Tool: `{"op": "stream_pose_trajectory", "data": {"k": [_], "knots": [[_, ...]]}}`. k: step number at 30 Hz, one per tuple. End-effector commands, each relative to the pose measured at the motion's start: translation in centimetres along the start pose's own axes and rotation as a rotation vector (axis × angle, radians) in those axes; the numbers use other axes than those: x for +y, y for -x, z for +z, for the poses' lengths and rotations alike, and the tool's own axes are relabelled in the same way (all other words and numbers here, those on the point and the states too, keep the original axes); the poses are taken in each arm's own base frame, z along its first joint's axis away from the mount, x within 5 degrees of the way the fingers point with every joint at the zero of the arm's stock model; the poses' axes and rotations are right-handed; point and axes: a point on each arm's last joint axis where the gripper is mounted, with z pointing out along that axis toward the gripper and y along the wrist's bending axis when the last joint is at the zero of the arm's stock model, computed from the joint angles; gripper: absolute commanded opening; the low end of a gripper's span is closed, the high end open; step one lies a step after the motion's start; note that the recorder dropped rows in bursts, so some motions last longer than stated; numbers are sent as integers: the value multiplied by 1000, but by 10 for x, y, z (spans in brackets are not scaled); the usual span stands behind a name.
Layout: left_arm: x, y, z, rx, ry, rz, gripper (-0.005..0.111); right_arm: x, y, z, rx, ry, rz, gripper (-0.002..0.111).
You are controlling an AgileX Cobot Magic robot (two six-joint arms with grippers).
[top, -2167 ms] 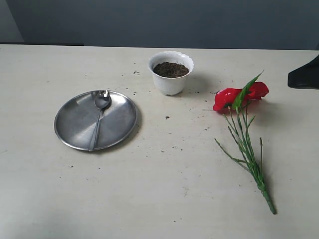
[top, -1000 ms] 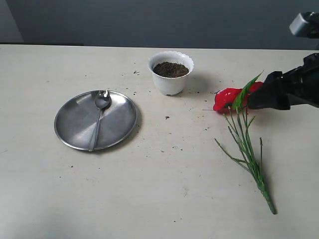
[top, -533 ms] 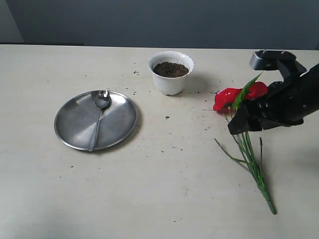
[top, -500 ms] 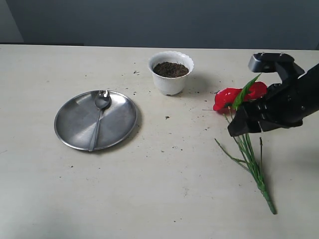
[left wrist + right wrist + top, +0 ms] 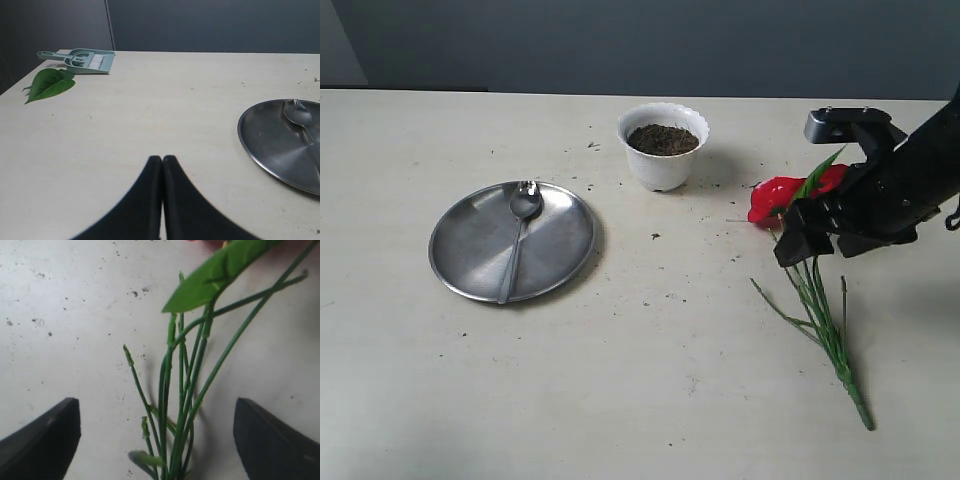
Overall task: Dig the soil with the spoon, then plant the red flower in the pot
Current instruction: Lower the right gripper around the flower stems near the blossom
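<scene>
The white scalloped pot (image 5: 663, 160) stands at the back centre, filled with dark soil (image 5: 662, 139). The steel spoon (image 5: 518, 240) lies in the round steel plate (image 5: 470, 250) at the left; the spoon (image 5: 296, 111) also shows in the left wrist view. The red flower (image 5: 775, 196) lies flat at the right, with its green stems (image 5: 830, 335) running toward the front. My right gripper (image 5: 815, 247) hovers open over the upper stems; the stems (image 5: 182, 405) lie between its wide-apart fingers (image 5: 45, 435), untouched. My left gripper (image 5: 162, 159) is shut and empty, beside the plate (image 5: 270, 145).
Dark soil crumbs (image 5: 655, 237) are scattered on the table between pot and flower. A grey-green dustpan with brush (image 5: 82, 59) and a loose green leaf (image 5: 48, 84) lie at the table's far corner in the left wrist view.
My right arm has come in from the right edge and settled over the flower's stems, shifting slightly left in the last half second. Nothing else has moved.
</scene>
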Motion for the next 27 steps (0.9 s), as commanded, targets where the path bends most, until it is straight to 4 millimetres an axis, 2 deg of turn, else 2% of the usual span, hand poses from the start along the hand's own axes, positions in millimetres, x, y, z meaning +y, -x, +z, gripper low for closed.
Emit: {"op": "stream_pose_trajectory", "data": {"k": [1,11,17,27], "knots": [[0,-1,0,-10,3,7,0,0,8,3,44,15,-10,79],[0,-1,0,-10,3,7,0,19,9,32,150,-105,-118,79],[0,-1,0,-10,3,7,0,18,7,45,197,-129,-108,79],[0,-1,0,-10,3,7,0,17,11,47,154,-137,-108,79]]}}
